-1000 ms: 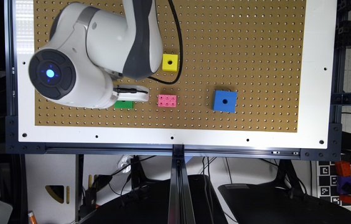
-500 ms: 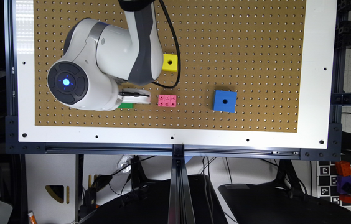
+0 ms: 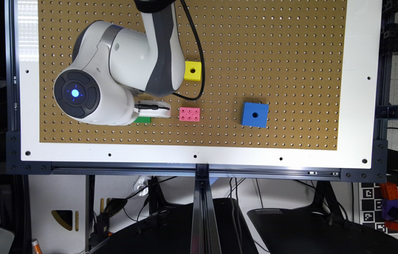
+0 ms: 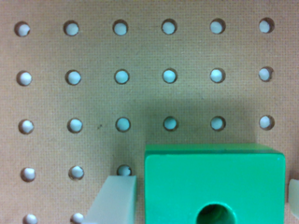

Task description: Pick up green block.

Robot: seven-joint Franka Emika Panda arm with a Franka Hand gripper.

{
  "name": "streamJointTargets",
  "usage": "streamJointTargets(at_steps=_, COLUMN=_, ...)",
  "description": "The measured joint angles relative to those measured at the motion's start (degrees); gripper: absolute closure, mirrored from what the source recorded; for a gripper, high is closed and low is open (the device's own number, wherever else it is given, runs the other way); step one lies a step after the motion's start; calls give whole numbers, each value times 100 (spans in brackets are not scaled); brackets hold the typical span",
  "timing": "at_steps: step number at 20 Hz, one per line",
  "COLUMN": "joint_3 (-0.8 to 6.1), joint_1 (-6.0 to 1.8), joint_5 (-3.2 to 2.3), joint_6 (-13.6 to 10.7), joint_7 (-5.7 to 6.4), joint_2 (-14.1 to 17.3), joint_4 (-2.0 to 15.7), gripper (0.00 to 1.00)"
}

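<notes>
Brown pegboard tabletop (image 3: 290, 53): arm swung right, claw (image 4: 212, 196) now spread apart, straddling green block (image 4: 214, 184); ready to close.

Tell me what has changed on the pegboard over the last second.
The arm has swung toward the exterior view's right and slightly down, so its white end effector now covers more of the green block. In the wrist view its fingers flank the block with gaps on both sides: nothing grasped yet. The yellow cube, pink brick and blue cube stayed put.
</notes>
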State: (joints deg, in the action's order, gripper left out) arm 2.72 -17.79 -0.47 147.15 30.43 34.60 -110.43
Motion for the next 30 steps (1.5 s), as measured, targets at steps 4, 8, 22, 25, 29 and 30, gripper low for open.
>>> streamJointTargets(at_steps=4, joint_3=4, joint_1=3, joint_5=0, joint_6=1, joint_7=0, joint_2=2, joint_4=8, gripper=100)
streamJointTargets(at_steps=8, joint_3=4, joint_1=3, joint_5=0, joint_6=1, joint_7=0, joint_2=2, joint_4=8, gripper=100)
streamJointTargets(at_steps=22, joint_3=4, joint_1=1, joint_5=0, joint_6=-183, joint_7=0, joint_2=-190, joint_4=6, gripper=100)
streamJointTargets(at_steps=25, joint_3=4, joint_1=1, joint_5=0, joint_6=-474, joint_7=0, joint_2=-437, joint_4=4, gripper=100)
streamJointTargets(at_steps=29, joint_3=4, joint_1=1, joint_5=0, joint_6=-653, joint_7=0, joint_2=-633, joint_4=1, gripper=100)
streamJointTargets(at_steps=30, joint_3=4, joint_1=1, joint_5=0, joint_6=-740, joint_7=0, joint_2=-717, joint_4=0, gripper=100)
